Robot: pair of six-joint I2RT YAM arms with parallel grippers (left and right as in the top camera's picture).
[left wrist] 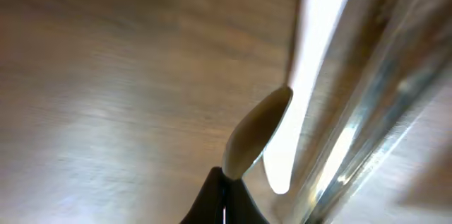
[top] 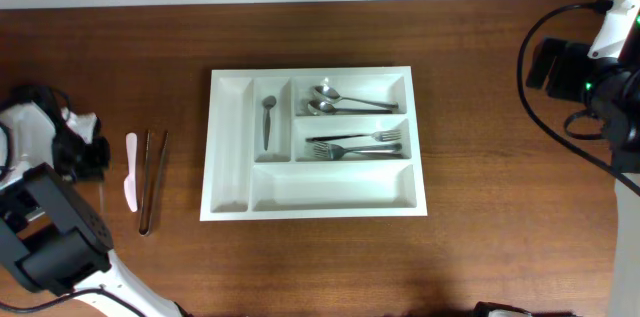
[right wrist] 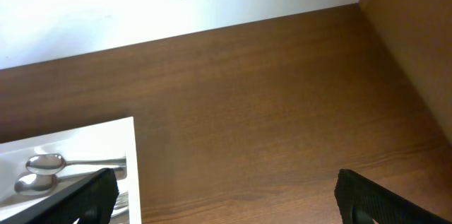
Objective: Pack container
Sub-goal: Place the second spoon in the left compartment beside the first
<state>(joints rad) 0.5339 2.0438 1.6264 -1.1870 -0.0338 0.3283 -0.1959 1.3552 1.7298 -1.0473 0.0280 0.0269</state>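
The container (top: 330,189) is a white tray in the middle of the table. It holds a spoon (top: 268,122) in a narrow slot, two spoons (top: 345,103) in the top wide slot and forks (top: 355,143) in the middle one. My left gripper (top: 98,157) is at the far left, low over the table. It (left wrist: 226,181) is shut, with the end of a small spoon pinched at its tips. Beside it lie a white plastic knife (left wrist: 311,75) and metal tongs (left wrist: 367,111). My right gripper (right wrist: 226,206) stands open over bare wood, right of the container's corner (right wrist: 106,136).
The white knife (top: 130,172) and the tongs (top: 152,182) lie side by side between the left arm and the tray. The right arm (top: 600,67) with its cables hangs over the far right edge. A pale wall borders the table's back.
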